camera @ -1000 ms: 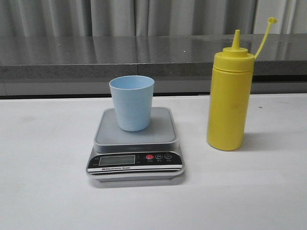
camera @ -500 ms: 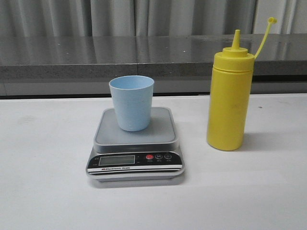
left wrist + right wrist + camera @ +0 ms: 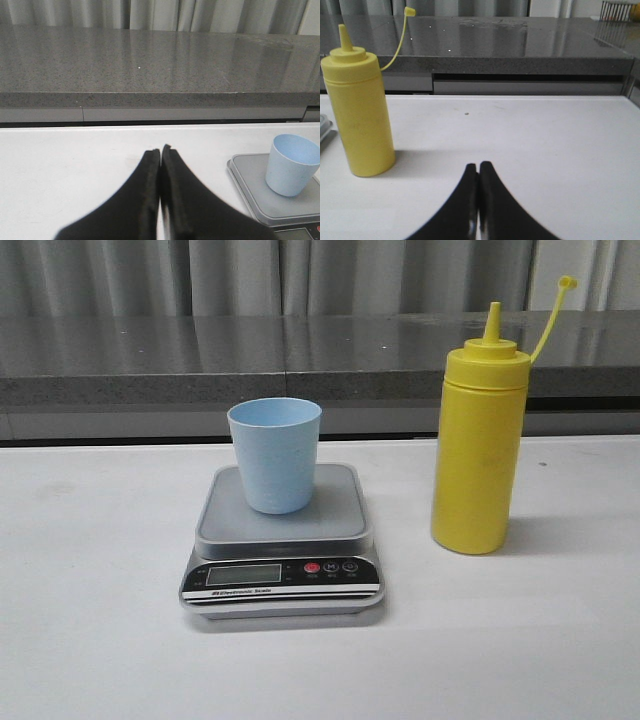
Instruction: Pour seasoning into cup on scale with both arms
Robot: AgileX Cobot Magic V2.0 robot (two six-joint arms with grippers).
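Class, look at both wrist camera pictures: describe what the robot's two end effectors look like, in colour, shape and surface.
Only the fingers show. The left end effector has two matte black fingers, broad at the base and curving inward to narrow tips. The right end effector looks the same: black, smooth, tapering fingers. No cables, markings or arm links appear in any view.

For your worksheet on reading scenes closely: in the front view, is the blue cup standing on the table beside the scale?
No, the light blue cup stands upright on the weighing plate of the digital kitchen scale.
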